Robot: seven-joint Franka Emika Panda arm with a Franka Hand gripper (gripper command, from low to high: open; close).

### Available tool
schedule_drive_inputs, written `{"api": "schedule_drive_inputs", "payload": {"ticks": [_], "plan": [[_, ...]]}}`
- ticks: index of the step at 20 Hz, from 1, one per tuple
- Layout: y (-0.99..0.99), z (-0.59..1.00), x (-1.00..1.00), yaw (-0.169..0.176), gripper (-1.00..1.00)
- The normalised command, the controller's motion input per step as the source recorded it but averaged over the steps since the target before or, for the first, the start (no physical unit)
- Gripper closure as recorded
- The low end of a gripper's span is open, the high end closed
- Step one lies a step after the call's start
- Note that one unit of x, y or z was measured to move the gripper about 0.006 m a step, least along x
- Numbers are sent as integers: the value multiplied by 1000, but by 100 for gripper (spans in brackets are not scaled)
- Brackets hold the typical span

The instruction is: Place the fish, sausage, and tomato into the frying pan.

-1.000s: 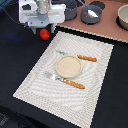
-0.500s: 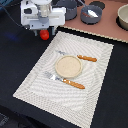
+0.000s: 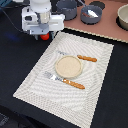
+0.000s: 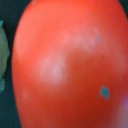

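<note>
— Dark tabletop, striped placemat point(image 3: 70, 70), tomato point(image 3: 45, 36) beneath gripper point(image 3: 44, 33). Grasped?
— No; fingers open. Something white inside frying pan point(image 3: 91, 14), maybe fish. Sausage unseen; tomato remaining.

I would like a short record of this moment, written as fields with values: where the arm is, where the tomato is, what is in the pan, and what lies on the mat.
arm: white gripper low over the dark table, past the mat's far corner
tomato: small glossy red ball under the gripper; fills the wrist view
grip: open
frying pan: shallow blue-grey round pan on the brown board, a white piece inside
mat: striped pale placemat with a tan round plate between two orange-handled cutlery pieces
</note>
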Motion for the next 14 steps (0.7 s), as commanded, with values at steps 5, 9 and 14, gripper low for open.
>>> {"api": "schedule_drive_inputs", "payload": {"ticks": [5, 9, 14], "plan": [[187, -130, -71, 0, 100], [24, 665, 329, 0, 100], [46, 1000, 790, -15, 100]]}}
